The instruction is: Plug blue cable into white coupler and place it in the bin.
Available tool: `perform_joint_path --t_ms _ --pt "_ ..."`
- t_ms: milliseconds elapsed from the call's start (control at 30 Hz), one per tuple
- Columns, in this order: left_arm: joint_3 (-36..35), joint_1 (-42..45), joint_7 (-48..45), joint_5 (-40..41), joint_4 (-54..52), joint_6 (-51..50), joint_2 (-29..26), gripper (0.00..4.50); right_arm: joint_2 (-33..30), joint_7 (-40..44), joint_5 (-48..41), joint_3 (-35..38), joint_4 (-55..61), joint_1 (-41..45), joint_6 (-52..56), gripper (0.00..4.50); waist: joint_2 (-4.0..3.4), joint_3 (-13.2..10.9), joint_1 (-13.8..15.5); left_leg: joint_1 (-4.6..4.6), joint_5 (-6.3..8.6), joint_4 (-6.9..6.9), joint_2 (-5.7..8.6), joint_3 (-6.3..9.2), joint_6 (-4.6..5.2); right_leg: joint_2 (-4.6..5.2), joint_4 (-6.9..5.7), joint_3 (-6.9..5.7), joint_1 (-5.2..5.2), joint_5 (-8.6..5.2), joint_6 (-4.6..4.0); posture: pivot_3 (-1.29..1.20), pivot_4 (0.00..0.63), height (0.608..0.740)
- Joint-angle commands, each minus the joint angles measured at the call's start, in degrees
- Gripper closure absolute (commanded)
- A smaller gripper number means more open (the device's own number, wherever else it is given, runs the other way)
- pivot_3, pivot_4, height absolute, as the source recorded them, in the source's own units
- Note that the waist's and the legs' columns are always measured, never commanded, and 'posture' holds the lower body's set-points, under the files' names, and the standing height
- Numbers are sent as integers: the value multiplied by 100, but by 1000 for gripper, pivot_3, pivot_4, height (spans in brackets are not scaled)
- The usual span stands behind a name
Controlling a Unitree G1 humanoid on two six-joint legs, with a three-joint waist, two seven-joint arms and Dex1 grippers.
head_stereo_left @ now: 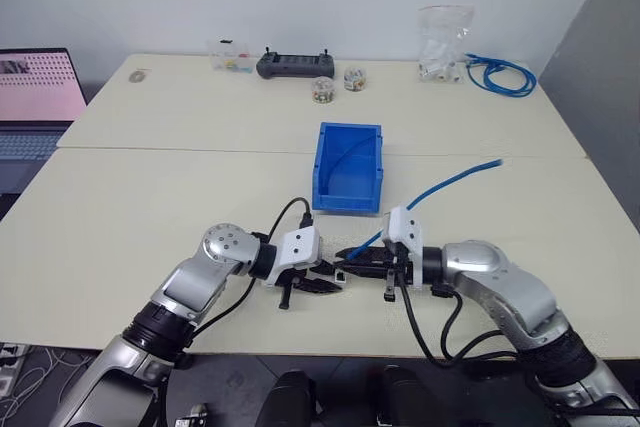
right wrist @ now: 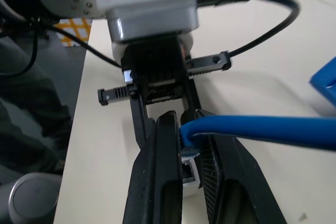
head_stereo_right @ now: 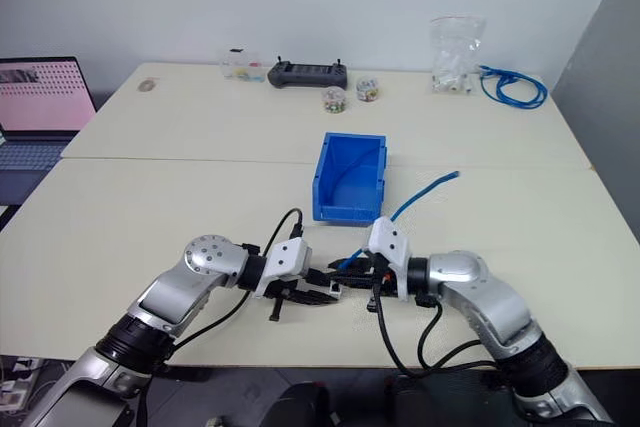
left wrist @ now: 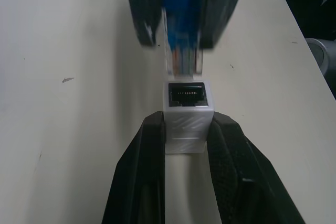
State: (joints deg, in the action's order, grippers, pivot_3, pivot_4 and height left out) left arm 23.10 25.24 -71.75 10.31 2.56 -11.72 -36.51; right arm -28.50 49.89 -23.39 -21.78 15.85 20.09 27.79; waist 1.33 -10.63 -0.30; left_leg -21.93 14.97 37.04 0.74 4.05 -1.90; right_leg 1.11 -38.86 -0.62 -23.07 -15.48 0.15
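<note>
The tiny white plastic coupler point(left wrist: 187, 116) is clamped in the left gripper point(left wrist: 185, 135); the thin bright blue cable point(right wrist: 262, 129), its clear plug just before the socket, is pinched by the right gripper point(right wrist: 185, 129).

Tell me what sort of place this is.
Probably a lab or office workspace set up for robot testing. Pale tables stand pushed together against a plain wall, an open laptop sits to one side, and a black handheld controller lies beside small containers of parts at the far edge.
</note>
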Motion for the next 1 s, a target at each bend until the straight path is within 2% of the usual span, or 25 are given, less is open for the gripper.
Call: perform_joint_path --t_ms 33,400,1000 --pt "195 -202 -40 -296 157 -154 -74 3718 59 247 241 -134 -24 100 -331 4318 -1 1 -4 1 0 0 0 0 0 0 -1 0 0 0 0 0 150 740" --pt "196 -224 -112 -307 117 -185 -113 3719 150 523 710 -268 -391 153 -634 4318 -3 7 -18 6 0 0 -2 1 0 -1 -6 0 0 0 -1 0 150 740" --pt "190 -248 -112 -341 131 -125 -117 3719 39 908 661 -144 -576 208 -253 4318 -2 33 -21 12 0 -1 -3 1 0 -1 -8 1 4 0 -2 0 150 740"
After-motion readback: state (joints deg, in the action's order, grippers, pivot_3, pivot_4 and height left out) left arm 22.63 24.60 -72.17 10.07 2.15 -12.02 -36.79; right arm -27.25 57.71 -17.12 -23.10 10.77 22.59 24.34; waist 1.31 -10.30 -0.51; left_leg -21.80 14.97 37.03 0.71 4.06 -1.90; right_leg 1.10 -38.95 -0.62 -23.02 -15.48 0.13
